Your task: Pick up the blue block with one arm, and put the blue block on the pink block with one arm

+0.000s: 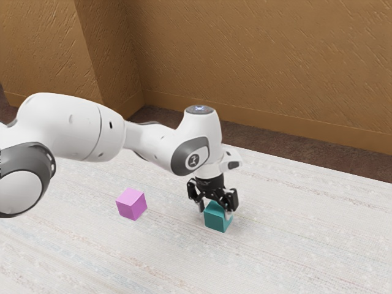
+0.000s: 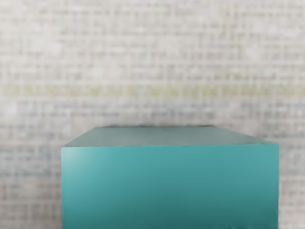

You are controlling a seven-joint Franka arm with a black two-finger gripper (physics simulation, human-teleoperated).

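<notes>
Brown plastered walls (image 1: 257,55) back a pale, woven-looking table (image 1: 294,245). Just right of the exterior view's centre, the gripper (image 1: 216,207) hangs straight down over the blue block (image 1: 217,219), which looks teal and sits low at the table with its shadow right under it. The fingers (image 1: 201,205) stand on two opposite sides of its upper part with a gap beside the left one, so I read them as not yet clamped on it. In the wrist view the blue block (image 2: 169,186) lies squarely at the lower centre.

The pink block (image 1: 131,204) sits apart, left of centre. A good lift would go straight up until the block clears the pink one's top. It should then travel level and come down squarely, face to face, before letting go.

No label can be read. A small pale emblem (image 1: 193,160) on the arm's grey disc is illegible.
</notes>
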